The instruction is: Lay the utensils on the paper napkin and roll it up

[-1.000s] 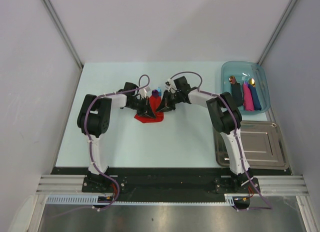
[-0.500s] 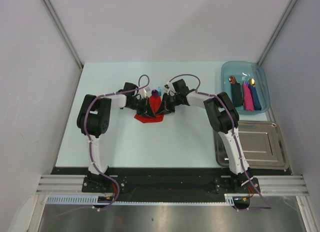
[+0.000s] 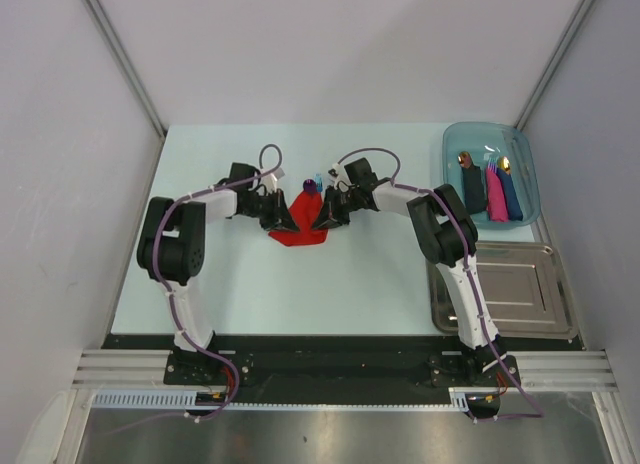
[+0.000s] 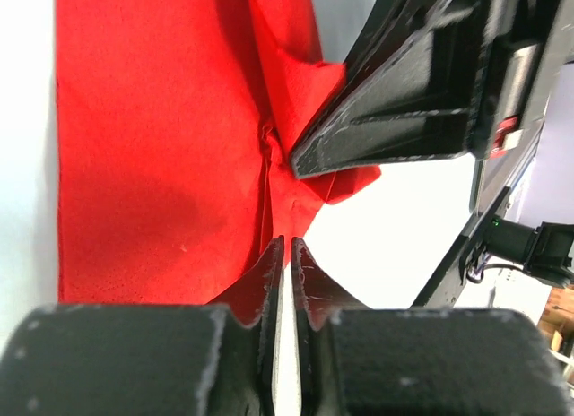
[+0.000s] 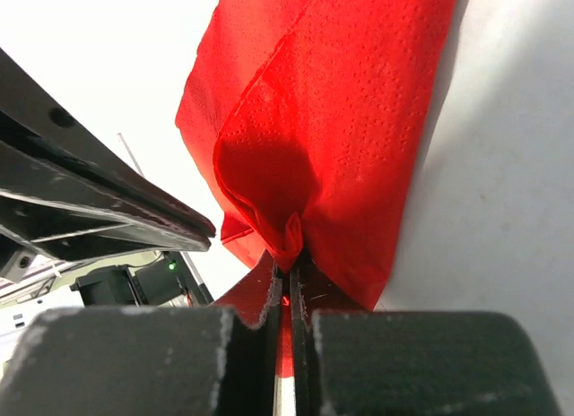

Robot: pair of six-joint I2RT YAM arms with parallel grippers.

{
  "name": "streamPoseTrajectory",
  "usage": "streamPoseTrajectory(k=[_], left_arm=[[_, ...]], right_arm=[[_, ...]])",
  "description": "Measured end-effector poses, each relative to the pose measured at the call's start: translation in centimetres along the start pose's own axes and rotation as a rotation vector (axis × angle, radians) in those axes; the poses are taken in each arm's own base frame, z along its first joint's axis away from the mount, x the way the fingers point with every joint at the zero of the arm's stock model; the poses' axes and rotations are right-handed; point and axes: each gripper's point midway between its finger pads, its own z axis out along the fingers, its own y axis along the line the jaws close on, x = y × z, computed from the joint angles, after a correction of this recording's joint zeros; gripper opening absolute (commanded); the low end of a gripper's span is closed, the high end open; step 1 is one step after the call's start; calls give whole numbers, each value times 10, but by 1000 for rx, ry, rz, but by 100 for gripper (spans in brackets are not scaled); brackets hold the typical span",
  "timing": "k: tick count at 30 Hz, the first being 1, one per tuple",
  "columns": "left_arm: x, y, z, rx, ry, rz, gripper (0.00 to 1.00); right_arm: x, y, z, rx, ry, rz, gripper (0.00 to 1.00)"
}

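Observation:
The red paper napkin (image 3: pixel 298 227) lies crumpled mid-table, one fold lifted. At its far end the utensils poke out: a purple spoon bowl (image 3: pixel 309 187) and a bright blue tip (image 3: pixel 318 179). My right gripper (image 3: pixel 326 212) is shut on a pinched fold of the napkin (image 5: pixel 359 120), seen at its tips (image 5: pixel 289 259). My left gripper (image 3: pixel 272 213) sits above the napkin. In the left wrist view its tips (image 4: pixel 287 241) are shut with nothing between them, the napkin (image 4: pixel 152 147) just beyond.
A clear blue tub (image 3: pixel 455 144) at the back right holds several rolled napkins with spoon heads showing. A steel tray (image 3: pixel 500 289) lies in front of it, beside the right arm. The two grippers face each other closely over the napkin.
My left gripper has stayed shut, risen slightly and drawn back to the left, its elbow swinging out. The right gripper keeps its pinch in place.

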Motion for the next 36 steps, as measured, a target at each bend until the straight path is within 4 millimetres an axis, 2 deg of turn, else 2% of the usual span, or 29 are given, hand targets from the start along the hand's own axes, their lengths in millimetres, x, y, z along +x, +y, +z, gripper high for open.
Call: streamPoseTrajectory(k=[6,11,16,29,36], left_arm=[[8,1,4,-1,21,-8,8],[15,0,11,-6,43,-3,3],[25,8,22,-23,86,-35,0],[25,8,22,-29,102,-55,0],[25,8,22,-23,100,-54,1]], right_arm=[[0,0,0,1,1,-8,0],[0,1,0,1,0,-14,0],[-2,2,0,2,-4,-18,0],[-4,19,9,-1,-14,-80,0],[-1,15,12,17,-11,-129,1]])
